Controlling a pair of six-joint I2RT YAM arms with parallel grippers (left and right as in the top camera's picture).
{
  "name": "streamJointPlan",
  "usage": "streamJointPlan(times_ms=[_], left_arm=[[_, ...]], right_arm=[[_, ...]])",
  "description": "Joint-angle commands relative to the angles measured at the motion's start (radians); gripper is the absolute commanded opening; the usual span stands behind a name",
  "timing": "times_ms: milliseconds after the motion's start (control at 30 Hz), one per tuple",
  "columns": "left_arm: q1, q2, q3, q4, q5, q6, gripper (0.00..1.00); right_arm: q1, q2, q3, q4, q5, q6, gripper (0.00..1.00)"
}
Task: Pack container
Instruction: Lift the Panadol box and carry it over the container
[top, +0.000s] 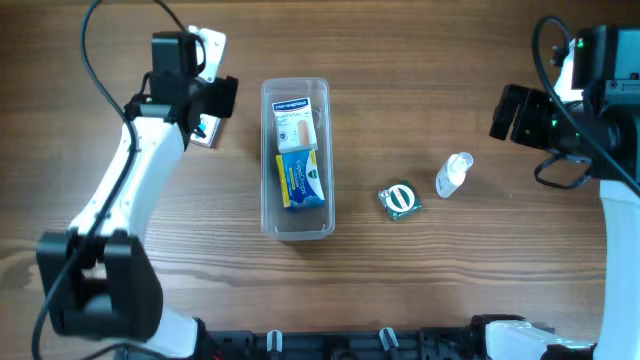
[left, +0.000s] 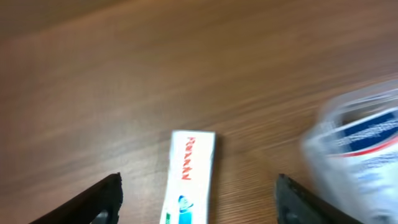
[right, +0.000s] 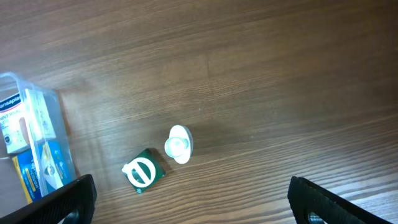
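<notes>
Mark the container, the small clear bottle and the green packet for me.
container (top: 298, 222), overhead view, bare floor at its lower end.
small clear bottle (top: 451, 180), overhead view, middle of its body.
green packet (top: 400, 200), overhead view, the white round emblem on its top.

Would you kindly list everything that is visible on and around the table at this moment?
container: one, clear, middle of the table
white box: one, white with blue and red print, inside the container, far end
blue box: one, blue and yellow, inside the container, near end
slim box: one, white with red lettering, on the table left of the container
packet: one, green with a white round mark, right of the container
small bottle: one, clear with a white cap, right of the packet
table: one, brown wood
left fingers: two, black, spread open either side of the slim box
right fingers: two, black, spread open, holding nothing
</notes>
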Motion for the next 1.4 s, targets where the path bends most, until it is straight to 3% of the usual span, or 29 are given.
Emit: streamJointPlan(times_ms=[0,233,633,733,900,1033,1367], left_arm=[[0.065,0.094,0.004,0.000,0.056,0.025,0.84],[0.146,0.204,0.004,0.015,0.203,0.078,0.89],[0.147,0.331,0.004,0.023,0.229,0.145,0.91],[0.147,0.344,0.004,0.039,0.228,0.153,0.83],[0.146,0.343,0.004,0.074,0.228,0.148,0.54],[0.146,0.342,0.004,0.075,0.228,0.139,0.49],[0.135,0.240,0.004,0.078,0.228,-0.008,0.44]], right_arm=[[-0.003,0.007,0.008,0.002,0.018,-0.005,1.00],[-0.003,0.007,0.008,0.002,0.018,-0.004,1.00],[-0.003,0.007,0.008,0.002,0.018,-0.004,1.00],[-0.003,0.007,0.008,0.002,0.018,-0.004,1.00],[-0.003,0.007,0.008,0.002,0.018,-0.004,1.00],[-0.003,0.007,0.008,0.002,0.018,-0.004,1.00],[-0.003,0.007,0.008,0.002,0.018,-0.004,1.00]])
